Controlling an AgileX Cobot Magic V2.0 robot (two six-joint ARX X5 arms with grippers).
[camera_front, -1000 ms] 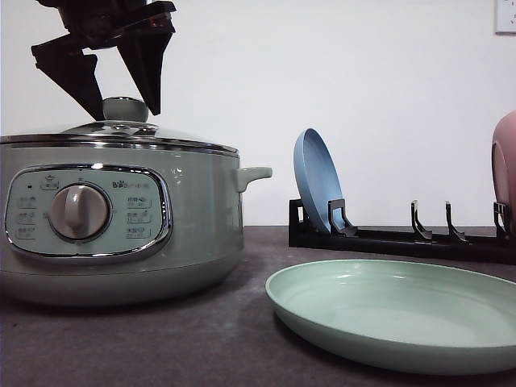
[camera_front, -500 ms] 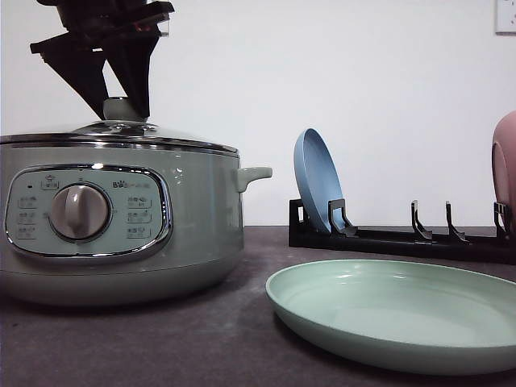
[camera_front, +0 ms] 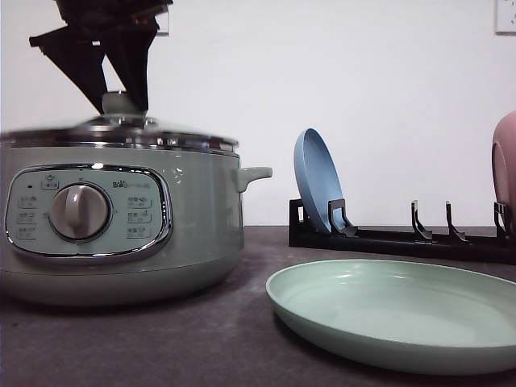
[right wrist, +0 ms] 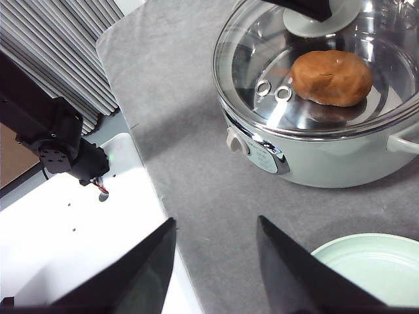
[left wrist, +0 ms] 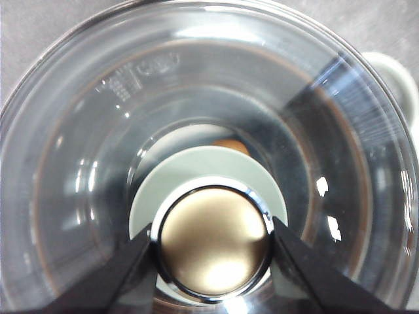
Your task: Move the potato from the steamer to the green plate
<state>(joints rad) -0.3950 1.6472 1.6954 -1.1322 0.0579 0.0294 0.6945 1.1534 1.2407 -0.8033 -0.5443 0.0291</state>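
No legible text — steamer [camera_front: 121,226] panel

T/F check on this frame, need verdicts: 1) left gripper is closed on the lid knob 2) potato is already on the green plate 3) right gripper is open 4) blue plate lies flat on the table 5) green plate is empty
1) True. The left gripper has its fingers against both sides of the lid knob.
2) False. The potato sits inside the steamer, under the glass lid.
3) True. The right gripper has its fingers spread, with nothing between them.
4) False. The blue plate stands on edge in the black rack.
5) True. The green plate holds nothing.
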